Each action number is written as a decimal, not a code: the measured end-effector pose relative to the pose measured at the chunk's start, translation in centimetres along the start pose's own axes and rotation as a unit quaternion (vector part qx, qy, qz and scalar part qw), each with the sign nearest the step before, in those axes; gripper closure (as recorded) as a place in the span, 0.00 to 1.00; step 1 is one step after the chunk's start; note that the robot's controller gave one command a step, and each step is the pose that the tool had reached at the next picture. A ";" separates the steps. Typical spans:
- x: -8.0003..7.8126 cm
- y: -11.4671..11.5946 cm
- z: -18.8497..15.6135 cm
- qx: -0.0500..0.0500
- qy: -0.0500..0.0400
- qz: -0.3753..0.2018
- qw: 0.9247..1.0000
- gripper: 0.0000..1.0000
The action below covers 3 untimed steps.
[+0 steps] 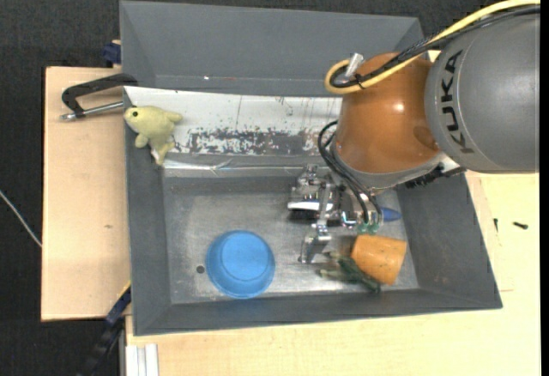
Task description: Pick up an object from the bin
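Observation:
My gripper (310, 225) hangs low over the bin floor right of the middle. Its two metal fingers stand apart, open, with bare floor between them. An orange carrot toy (379, 256) with green leaves lies just to the right of the lower finger, by the bin's front right; I cannot tell whether they touch. A round blue cup (242, 263) sits on the floor at the front left, well clear of the fingers.
A pale yellow plush toy (152, 129) rests in the far left corner against the back wall. The arm with its orange cover comes in from the right and hides the bin's right rear part.

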<state>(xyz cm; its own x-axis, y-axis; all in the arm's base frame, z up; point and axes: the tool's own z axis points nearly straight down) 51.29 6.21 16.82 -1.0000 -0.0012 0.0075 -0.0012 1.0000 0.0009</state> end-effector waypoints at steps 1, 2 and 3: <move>-7.5 -9.2 9.7 0.000 -0.010 0.021 1.000 0.00; -7.7 -9.0 9.4 -0.001 -0.007 0.021 1.000 0.00; -7.8 -8.9 9.3 -0.001 -0.006 0.021 1.000 0.00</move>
<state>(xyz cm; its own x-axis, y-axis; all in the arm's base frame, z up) 59.00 -2.71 7.42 -0.9992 0.0398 -0.0039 0.0398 0.9992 0.0019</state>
